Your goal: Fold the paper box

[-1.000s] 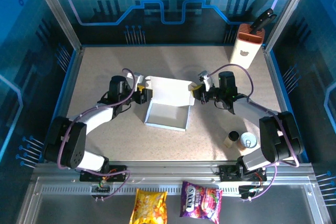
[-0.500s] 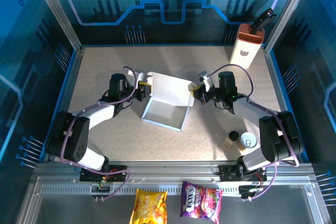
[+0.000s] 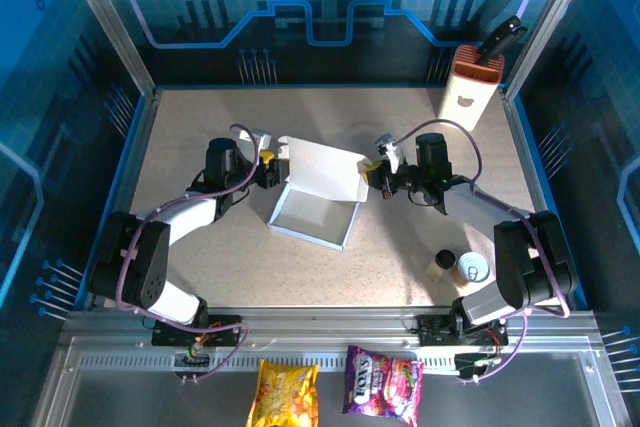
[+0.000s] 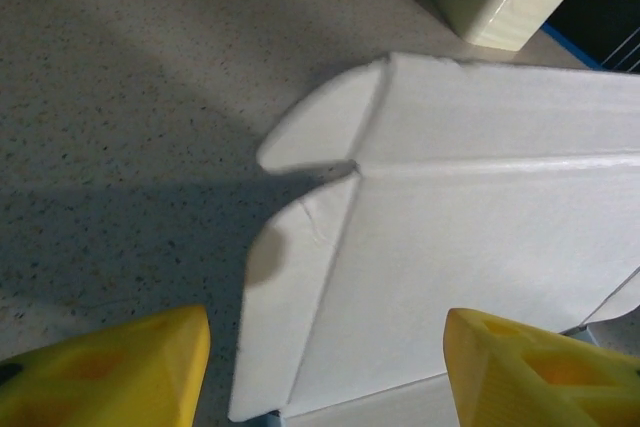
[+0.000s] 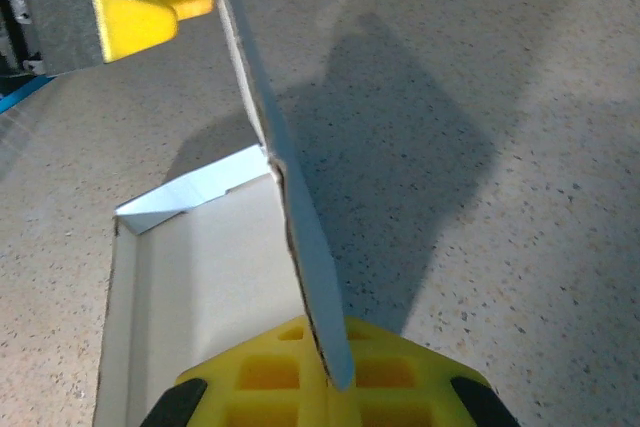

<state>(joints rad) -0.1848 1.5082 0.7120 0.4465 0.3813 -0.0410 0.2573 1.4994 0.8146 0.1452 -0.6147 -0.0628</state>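
The paper box [image 3: 312, 215] lies mid-table as a pale shallow tray with its lid [image 3: 322, 172] standing up along the far side. My right gripper [image 3: 373, 179] is shut on the lid's right edge. In the right wrist view the thin lid edge [image 5: 290, 217] runs down into the closed yellow fingers [image 5: 250, 377], with the tray floor [image 5: 200, 297] to the left. My left gripper [image 3: 267, 169] stands open at the lid's left end. In the left wrist view its yellow fingertips [image 4: 110, 367] are wide apart, and the lid's rounded side flap [image 4: 285, 297] lies just ahead between them.
A tall white-and-orange container with a bear mark [image 3: 468, 85] stands at the far right corner. A small cup [image 3: 440, 265] and a can [image 3: 472, 269] sit near the right arm's base. Two snack bags [image 3: 285, 392] lie below the table's front rail.
The box's tray has swung a little to the left. My left gripper has moved slightly toward the far side, while the right gripper keeps its hold on the lid.
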